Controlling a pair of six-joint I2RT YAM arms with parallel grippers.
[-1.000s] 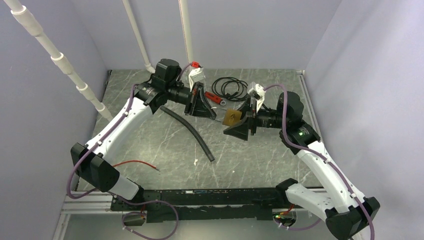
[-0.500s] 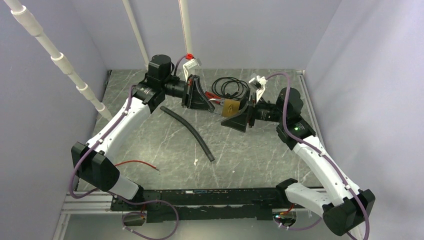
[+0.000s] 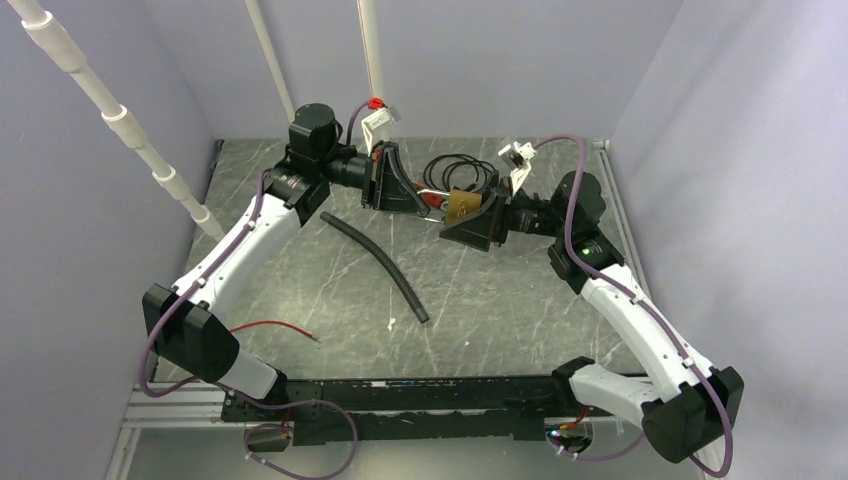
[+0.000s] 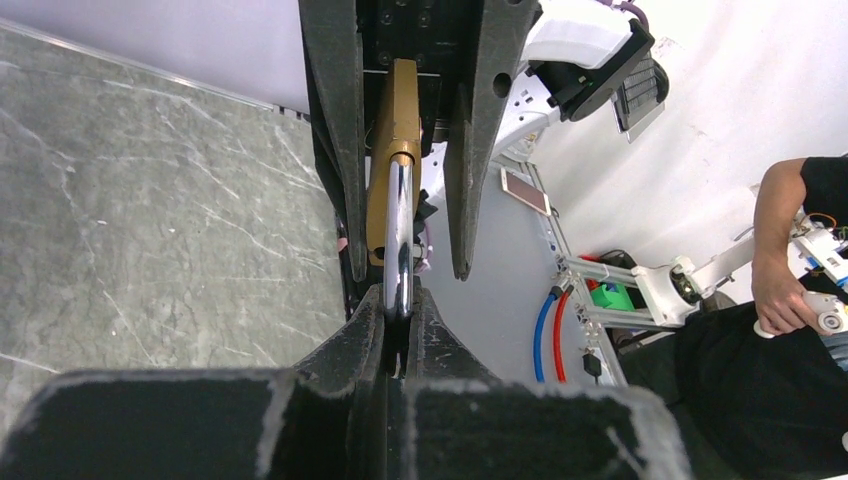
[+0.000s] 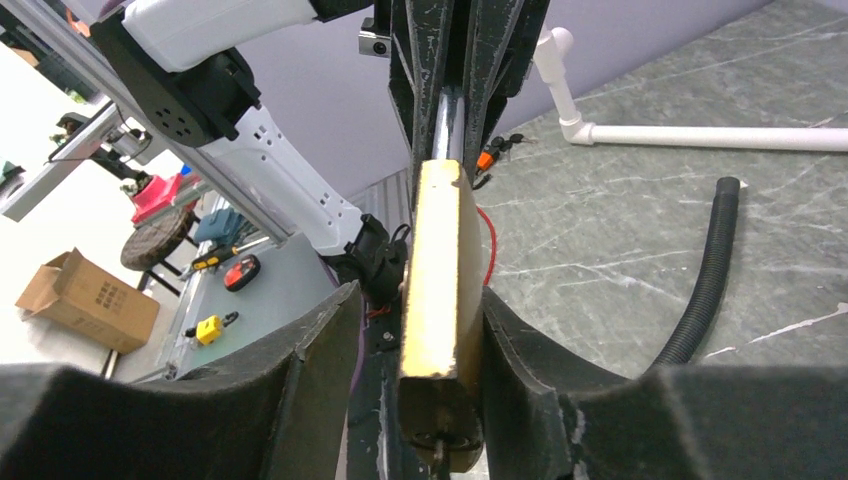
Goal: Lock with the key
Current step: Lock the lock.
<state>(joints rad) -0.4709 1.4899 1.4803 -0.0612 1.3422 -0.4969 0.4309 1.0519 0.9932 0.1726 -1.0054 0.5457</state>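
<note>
Left gripper (image 4: 398,305) is pinched tight on the silver shackle (image 4: 398,225) of the brass padlock (image 3: 460,204). The right gripper (image 5: 420,300) faces it, with its two fingers still closing on the lock's body from either side. The two meet nose to nose with the lock between them, up off the table (image 3: 500,300), out toward the middle of the far edge. The shackle runs straight from the brass body into the left fingers, seen edge-on from the left wrist. I cannot tell whether it is pushed home or sprung. Just behind the lock, by the far edge, lies a coil of black cable (image 3: 452,160). A small red-tagged thing (image 5: 487,158) sits on the table near there. It may be the key, but it is too small to be sure. A black ribbed hose (image 3: 378,262) lies slantwise nearer the middle of the table, well apart from the lock. A red wire (image 3: 272,326) curls by the near left corner.
</note>
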